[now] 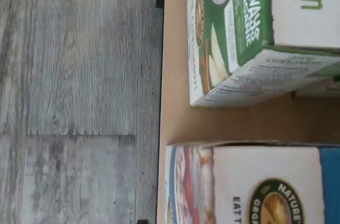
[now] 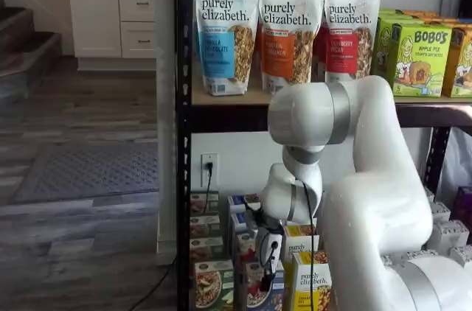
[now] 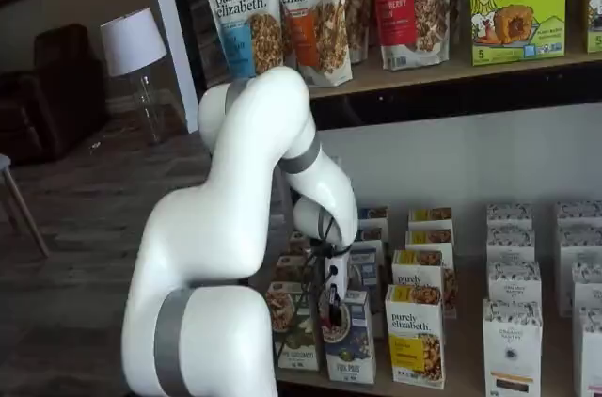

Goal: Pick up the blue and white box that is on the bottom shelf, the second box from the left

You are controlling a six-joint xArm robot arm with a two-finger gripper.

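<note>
The blue and white box (image 2: 259, 295) stands at the front of the bottom shelf (image 3: 463, 386), between a green and white box (image 2: 213, 287) and a yellow "purely elizabeth" box (image 2: 313, 285). It also shows in a shelf view (image 3: 351, 339). My gripper (image 2: 268, 258) hangs just above and in front of its top, and shows in both shelf views (image 3: 331, 301). Its black fingers show side-on, with no plain gap. In the wrist view the white top of the blue and white box (image 1: 249, 181) lies beside the green and white box (image 1: 249, 33) on the tan shelf board (image 1: 175, 102).
More rows of small cartons (image 3: 513, 322) fill the shelf to the right and behind. Tall granola bags (image 2: 287, 27) stand on the tier above. The rack's black post (image 2: 183, 178) is at the left. Grey wood floor (image 1: 79, 75) lies beyond the shelf edge.
</note>
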